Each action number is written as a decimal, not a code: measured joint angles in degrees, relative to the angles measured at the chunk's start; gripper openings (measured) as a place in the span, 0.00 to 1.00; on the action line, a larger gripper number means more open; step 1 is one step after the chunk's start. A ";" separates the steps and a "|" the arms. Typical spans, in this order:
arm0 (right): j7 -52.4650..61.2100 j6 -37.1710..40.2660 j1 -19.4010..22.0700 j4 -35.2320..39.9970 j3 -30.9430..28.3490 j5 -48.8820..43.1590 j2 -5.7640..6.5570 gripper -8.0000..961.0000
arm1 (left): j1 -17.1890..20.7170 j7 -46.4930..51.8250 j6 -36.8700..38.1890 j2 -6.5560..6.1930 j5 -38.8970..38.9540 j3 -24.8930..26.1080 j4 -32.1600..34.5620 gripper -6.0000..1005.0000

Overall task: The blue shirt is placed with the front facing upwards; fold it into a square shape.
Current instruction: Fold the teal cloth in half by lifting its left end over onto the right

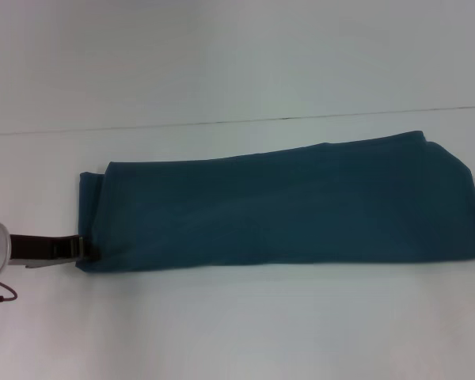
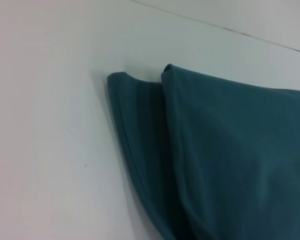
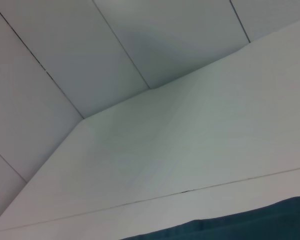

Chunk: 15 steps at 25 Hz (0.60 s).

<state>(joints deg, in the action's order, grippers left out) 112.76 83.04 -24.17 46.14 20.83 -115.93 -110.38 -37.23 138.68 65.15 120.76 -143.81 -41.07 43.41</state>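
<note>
- The left gripper (image 1: 81,248) reached in low from the left edge of the head view, its arm lying level and pointing right, the tip touching the near-left corner of the blue shirt (image 1: 285,210); whether its jaws were clenched on the cloth or released I cannot tell.
- The blue shirt lay flat on the white table (image 1: 237,332), folded into a long band with its long axis running left to right, widening toward its right end.
- At the shirt's left end, the left wrist view showed two stacked folded edges (image 2: 140,125), the upper one set back from the lower.
- Bare table lay left of the shirt, in front of it and behind it; a thin seam line (image 1: 222,121) ran behind the shirt.
- The shirt's right end reached the right edge of the head view.
- The right gripper was out of sight; its wrist view caught only a strip of the shirt's far edge (image 3: 250,225).
</note>
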 joint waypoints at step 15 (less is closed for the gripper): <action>-0.03 -0.32 -0.09 0.00 0.13 0.00 0.00 0.03 | 1.18 0.01 1.15 -0.28 -0.24 0.30 1.38 0.07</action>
<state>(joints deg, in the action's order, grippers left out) 112.72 82.72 -24.26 46.14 20.96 -115.93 -110.38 -36.05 138.70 66.30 120.47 -144.05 -40.77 44.79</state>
